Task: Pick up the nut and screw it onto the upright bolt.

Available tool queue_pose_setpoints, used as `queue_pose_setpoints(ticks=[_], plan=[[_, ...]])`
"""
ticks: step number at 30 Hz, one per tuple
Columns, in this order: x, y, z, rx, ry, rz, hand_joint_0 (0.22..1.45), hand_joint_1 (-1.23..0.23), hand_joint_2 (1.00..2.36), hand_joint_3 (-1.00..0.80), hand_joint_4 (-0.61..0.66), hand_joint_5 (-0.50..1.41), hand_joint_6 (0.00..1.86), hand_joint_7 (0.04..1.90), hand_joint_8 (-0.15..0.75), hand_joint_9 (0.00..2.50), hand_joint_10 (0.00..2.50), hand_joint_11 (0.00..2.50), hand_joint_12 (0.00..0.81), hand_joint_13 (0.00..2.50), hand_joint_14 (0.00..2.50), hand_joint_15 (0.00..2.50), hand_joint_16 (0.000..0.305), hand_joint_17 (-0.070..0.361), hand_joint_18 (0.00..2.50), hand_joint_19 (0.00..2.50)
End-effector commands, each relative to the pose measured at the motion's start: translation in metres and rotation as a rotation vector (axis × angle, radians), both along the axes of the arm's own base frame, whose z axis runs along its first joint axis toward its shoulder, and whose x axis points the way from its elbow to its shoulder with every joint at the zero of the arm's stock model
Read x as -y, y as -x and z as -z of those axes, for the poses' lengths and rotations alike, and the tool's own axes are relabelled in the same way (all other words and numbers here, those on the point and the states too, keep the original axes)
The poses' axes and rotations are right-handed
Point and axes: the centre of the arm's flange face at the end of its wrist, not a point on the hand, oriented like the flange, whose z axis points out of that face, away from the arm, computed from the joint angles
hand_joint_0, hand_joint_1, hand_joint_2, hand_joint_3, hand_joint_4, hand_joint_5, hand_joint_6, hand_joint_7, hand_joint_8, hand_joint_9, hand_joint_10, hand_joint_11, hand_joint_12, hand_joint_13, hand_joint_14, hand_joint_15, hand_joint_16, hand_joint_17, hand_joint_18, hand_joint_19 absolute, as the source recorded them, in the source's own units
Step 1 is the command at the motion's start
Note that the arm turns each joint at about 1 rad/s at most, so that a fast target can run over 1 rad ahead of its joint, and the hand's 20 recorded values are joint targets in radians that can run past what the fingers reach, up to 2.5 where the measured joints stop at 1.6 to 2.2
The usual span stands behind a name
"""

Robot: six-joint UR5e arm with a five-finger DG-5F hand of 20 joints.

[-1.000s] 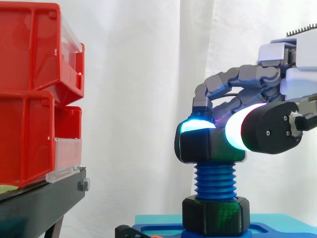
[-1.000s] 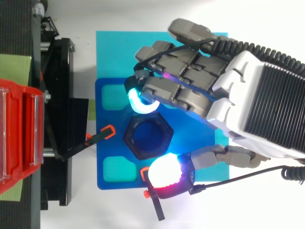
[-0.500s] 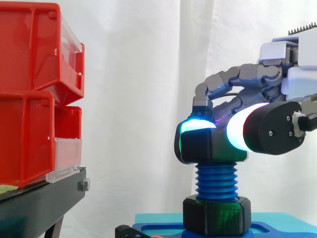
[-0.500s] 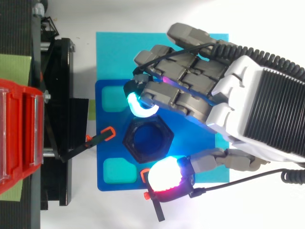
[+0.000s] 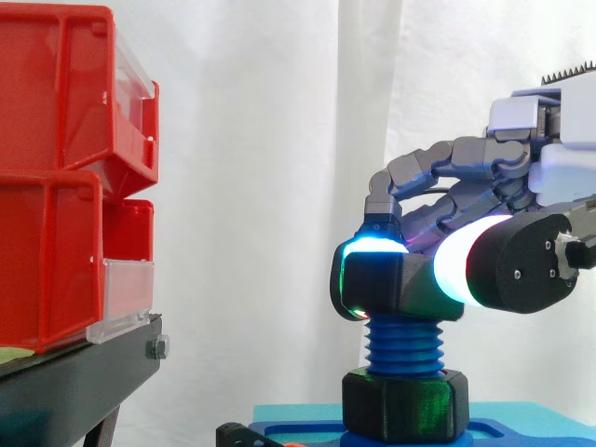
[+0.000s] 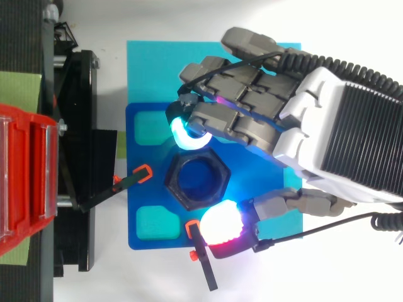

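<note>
The black hex nut (image 5: 382, 287) sits on top of the upright blue threaded bolt (image 5: 404, 346), with several threads bare below it. From above, the nut's rim (image 6: 173, 182) rings the bolt's blue end (image 6: 196, 181). My hand (image 6: 315, 126) comes in from the right and is shut on the nut. A cyan-glowing fingertip (image 6: 182, 135) presses one side and the white-red glowing thumb pad (image 6: 221, 223) presses the opposite side. In the side view the curled fingers (image 5: 447, 177) arch over the nut.
A second black hex piece (image 5: 405, 405) sits at the bolt's foot on the dark blue plate (image 6: 146, 156), which lies on a cyan mat (image 6: 151, 69). Orange-tipped black clamps (image 6: 141, 173) flank the plate. Red bins (image 5: 56, 186) on a black stand (image 5: 74, 382) are at left.
The nut sits lower on the bolt than a second ago, with fewer threads bare below it. My hand has dropped slightly with it and shifted its grip around the nut.
</note>
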Motion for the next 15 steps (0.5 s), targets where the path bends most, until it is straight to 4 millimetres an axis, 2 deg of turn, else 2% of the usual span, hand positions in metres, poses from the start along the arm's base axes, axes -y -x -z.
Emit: queue_pose_setpoints(ticks=[1, 5, 15], plan=[[0.003, 0.001, 0.003, -0.003, 0.002, -0.002, 0.54, -0.55, 1.00, -0.50, 0.27, -0.16, 0.60, 1.13, 0.279, 0.59, 0.00, 0.00, 0.279, 0.63, 0.00, 0.00, 0.028, 0.063, 0.39, 0.00], [0.005, 0.006, 0.013, -0.008, 0.004, -0.007, 0.54, -0.55, 1.00, -0.50, 0.27, -0.16, 0.60, 1.13, 0.278, 0.59, 0.00, 0.00, 0.278, 0.63, 0.00, 0.00, 0.028, 0.063, 0.40, 0.00], [0.005, 0.004, 0.012, 0.020, -0.001, -0.010, 0.54, -0.55, 1.00, -0.50, 0.26, -0.17, 0.60, 1.15, 0.278, 0.60, 0.00, 0.00, 0.278, 0.63, 0.00, 0.00, 0.028, 0.063, 0.40, 0.00]])
